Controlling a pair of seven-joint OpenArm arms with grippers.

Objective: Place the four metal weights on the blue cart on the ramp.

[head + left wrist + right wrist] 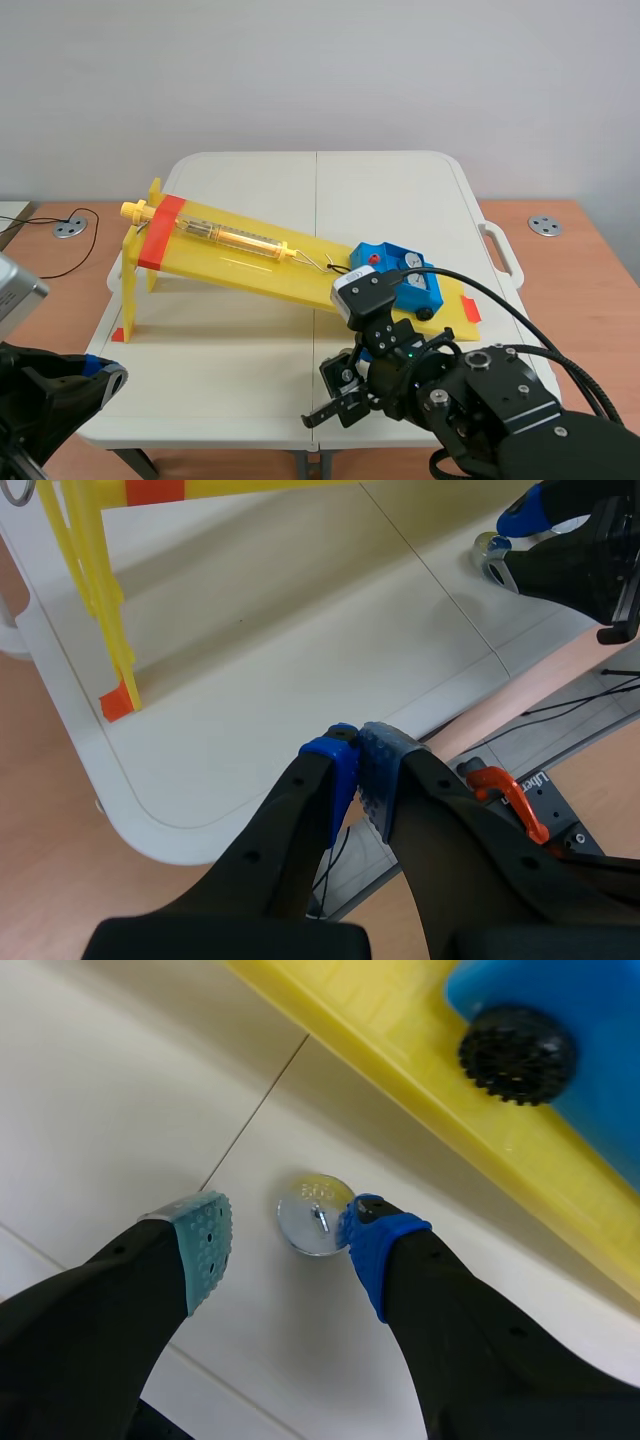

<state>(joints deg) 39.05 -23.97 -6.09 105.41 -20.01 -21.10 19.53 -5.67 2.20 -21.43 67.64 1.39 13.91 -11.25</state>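
A: Which step is running?

B: Grasping 1 metal weight (315, 1215). It is lying on the white table (250, 340), just near of the yellow ramp (240, 262), close to the blue cart (400, 275). The right gripper (290, 1245) is straddling it, fingers apart.

A: Next?

B: Closing, then lifting clear of the ramp's edge and the cart's wheel (517, 1053).

A: The left gripper (358, 770)?

B: Pads together, holding nothing, sitting near left.

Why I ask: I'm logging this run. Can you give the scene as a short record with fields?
ramp: yellow, sloping on the white table
blue cart: at the ramp's low end
right gripper: open, fingers either side of the metal weight
metal weight: flat on the table beside the ramp, not yet lifted
left gripper: shut on nothing, by the table's near-left corner
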